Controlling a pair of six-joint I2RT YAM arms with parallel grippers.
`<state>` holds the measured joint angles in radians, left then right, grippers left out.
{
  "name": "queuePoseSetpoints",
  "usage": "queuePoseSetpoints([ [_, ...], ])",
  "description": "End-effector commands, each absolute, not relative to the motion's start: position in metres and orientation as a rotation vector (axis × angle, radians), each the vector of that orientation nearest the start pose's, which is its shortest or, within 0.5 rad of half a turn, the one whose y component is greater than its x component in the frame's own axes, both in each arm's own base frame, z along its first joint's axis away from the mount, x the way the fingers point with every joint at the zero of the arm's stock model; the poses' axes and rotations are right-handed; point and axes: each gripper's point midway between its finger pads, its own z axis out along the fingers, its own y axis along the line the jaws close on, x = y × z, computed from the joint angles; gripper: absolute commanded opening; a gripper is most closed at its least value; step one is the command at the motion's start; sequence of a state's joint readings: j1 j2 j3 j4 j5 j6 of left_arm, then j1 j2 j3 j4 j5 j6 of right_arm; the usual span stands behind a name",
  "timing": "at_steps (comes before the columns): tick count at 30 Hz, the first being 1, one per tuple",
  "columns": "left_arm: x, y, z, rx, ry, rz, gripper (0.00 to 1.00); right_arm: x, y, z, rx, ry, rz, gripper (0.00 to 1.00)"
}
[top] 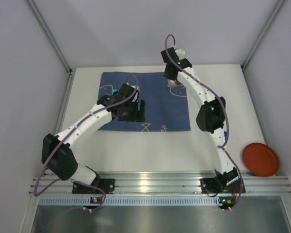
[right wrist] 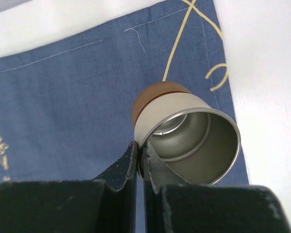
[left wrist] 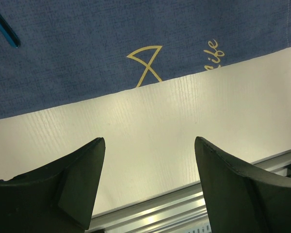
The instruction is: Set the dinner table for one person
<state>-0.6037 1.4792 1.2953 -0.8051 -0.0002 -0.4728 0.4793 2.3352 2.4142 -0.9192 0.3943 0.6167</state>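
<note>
A metal cup (right wrist: 194,141) with a pale outside and a brown base is over the far right corner of the dark blue mat (right wrist: 63,97). My right gripper (right wrist: 141,148) is shut on the cup's rim, one finger inside and one outside. In the top view the cup (top: 173,83) is mostly hidden under the right gripper (top: 172,77). My left gripper (left wrist: 148,141) is open and holds nothing, hanging over the mat (left wrist: 87,48) close to its near edge. In the top view the left gripper (top: 136,110) is over the mat's near left part.
A red-brown plate (top: 260,159) lies at the table's near right edge. A thin blue item (left wrist: 5,29) lies on the mat's left side. The metal rail (left wrist: 184,208) runs along the near table edge. Grey walls close in the table (top: 150,150).
</note>
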Motion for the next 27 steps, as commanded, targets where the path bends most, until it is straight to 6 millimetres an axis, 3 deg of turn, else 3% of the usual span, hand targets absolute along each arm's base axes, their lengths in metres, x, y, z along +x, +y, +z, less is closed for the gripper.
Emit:
queuePoseSetpoints([
  [1, 0.276, -0.207, 0.172, 0.143, 2.592, -0.374, 0.80, 0.561, 0.226, 0.168, 0.360, 2.275, 0.083, 0.00],
  [6, 0.276, -0.202, 0.176, 0.145, 2.582, -0.342, 0.80, 0.571, 0.226, 0.140, 0.444, 2.289, 0.111, 0.04],
  [9, 0.280, -0.202, 0.177, 0.154, 2.574, -0.334, 0.80, 0.572, 0.229, 0.129, 0.439, 2.307, 0.123, 0.28],
  [10, 0.281, -0.202, 0.176, 0.155, 2.574, -0.332, 0.80, 0.572, 0.230, 0.127, 0.441, 2.312, 0.132, 0.46],
  [11, 0.282, -0.203, 0.176, 0.157, 2.571, -0.334, 0.80, 0.573, 0.231, 0.127, 0.439, 2.315, 0.149, 0.56],
  [14, 0.285, -0.209, 0.171, 0.170, 2.589, -0.346, 0.80, 0.577, 0.229, 0.143, 0.434, 2.286, 0.180, 0.74],
  [15, 0.286, -0.211, 0.170, 0.176, 2.600, -0.349, 0.80, 0.576, 0.226, 0.165, 0.420, 2.253, 0.196, 0.78],
  [17, 0.285, -0.215, 0.166, 0.187, 2.618, -0.366, 0.80, 0.573, 0.203, 0.180, 0.436, 2.234, 0.165, 0.87],
  [18, 0.285, -0.216, 0.166, 0.189, 2.618, -0.372, 0.80, 0.565, 0.189, 0.216, 0.442, 2.182, 0.171, 0.88],
  [19, 0.286, -0.218, 0.166, 0.191, 2.617, -0.381, 0.80, 0.558, 0.160, 0.197, 0.475, 2.220, 0.106, 0.88],
  [20, 0.287, -0.217, 0.164, 0.193, 2.617, -0.377, 0.79, 0.550, 0.143, 0.200, 0.496, 2.219, 0.075, 0.88],
  [21, 0.285, -0.221, 0.161, 0.210, 2.624, -0.402, 0.80, 0.535, 0.122, 0.224, 0.521, 2.186, 0.071, 0.88],
  [22, 0.285, -0.225, 0.161, 0.221, 2.620, -0.420, 0.80, 0.515, 0.085, 0.190, 0.583, 2.262, -0.016, 0.88],
  [23, 0.284, -0.228, 0.160, 0.227, 2.626, -0.438, 0.80, 0.501, 0.065, 0.184, 0.620, 2.282, -0.037, 0.88],
  [24, 0.284, -0.228, 0.157, 0.229, 2.631, -0.441, 0.80, 0.481, 0.046, 0.199, 0.656, 2.257, -0.032, 0.88],
  [25, 0.285, -0.231, 0.156, 0.233, 2.626, -0.452, 0.80, 0.449, 0.010, 0.157, 0.746, 2.346, -0.106, 0.88],
  [26, 0.284, -0.234, 0.154, 0.233, 2.626, -0.467, 0.80, 0.431, 0.002, 0.146, 0.785, 2.387, -0.055, 0.89],
  [27, 0.283, -0.234, 0.150, 0.221, 2.633, -0.474, 0.80, 0.411, -0.008, 0.150, 0.821, 2.380, -0.006, 0.89],
])
